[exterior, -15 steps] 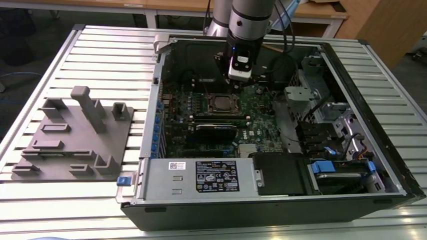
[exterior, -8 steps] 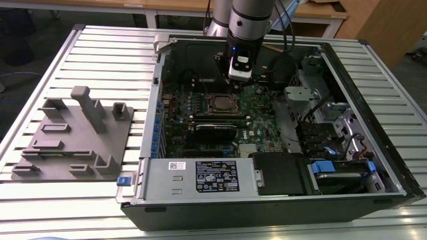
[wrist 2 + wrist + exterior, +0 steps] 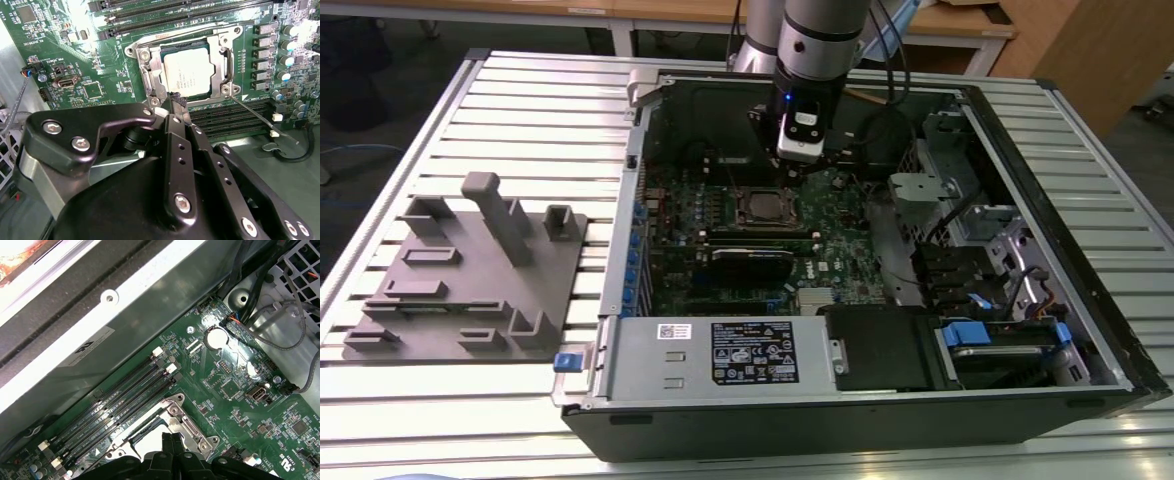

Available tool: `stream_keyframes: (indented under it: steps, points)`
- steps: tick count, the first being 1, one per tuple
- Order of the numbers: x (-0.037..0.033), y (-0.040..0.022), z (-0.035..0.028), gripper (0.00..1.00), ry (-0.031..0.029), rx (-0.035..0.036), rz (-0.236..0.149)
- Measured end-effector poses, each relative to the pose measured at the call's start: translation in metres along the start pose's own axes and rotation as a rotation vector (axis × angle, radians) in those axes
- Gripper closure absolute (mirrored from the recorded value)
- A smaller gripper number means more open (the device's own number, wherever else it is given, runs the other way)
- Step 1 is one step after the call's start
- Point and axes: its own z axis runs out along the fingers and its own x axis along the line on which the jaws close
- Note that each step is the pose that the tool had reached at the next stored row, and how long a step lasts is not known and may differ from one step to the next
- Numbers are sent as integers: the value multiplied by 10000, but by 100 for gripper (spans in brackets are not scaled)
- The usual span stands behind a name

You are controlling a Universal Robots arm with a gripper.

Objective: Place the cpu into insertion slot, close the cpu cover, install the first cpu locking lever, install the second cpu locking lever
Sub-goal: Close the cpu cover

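Observation:
The cpu [image 3: 187,71] lies flat in the insertion slot, its dull silver top facing up; the slot's recess is hidden beneath it. The cpu cover [image 3: 220,41] lies down around the chip as a silvery frame. A thin locking lever [image 3: 260,118] juts out at a slant from one corner of the socket, over the memory slots. My gripper [image 3: 175,100] hovers just above the socket's edge with its black fingers pressed together and nothing between them. In the exterior view the gripper [image 3: 801,160] hangs over the board just behind the cpu [image 3: 766,208]. In the first wrist view the gripper [image 3: 169,437] overlaps the cover [image 3: 176,411].
The open computer case [image 3: 1067,200] lies on a slatted table. Long memory slots [image 3: 175,14] flank the socket. A black card [image 3: 750,262] and a power supply [image 3: 720,350] sit nearer the front. A grey fixture plate [image 3: 467,285] lies at the exterior view's left. Cables [image 3: 280,340] run by the case wall.

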Motion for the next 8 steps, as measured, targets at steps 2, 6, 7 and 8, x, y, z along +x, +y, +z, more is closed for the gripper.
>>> stream_keyframes:
  steps: [2, 6, 7, 8]
  points:
    - [0, 0, 0, 89, 0, 1, 0]
    - [0, 0, 1, 89, 0, 0, 0]
    - [0, 0, 1, 89, 0, 0, -5]
    - [0, 0, 1, 89, 0, 1, -19]
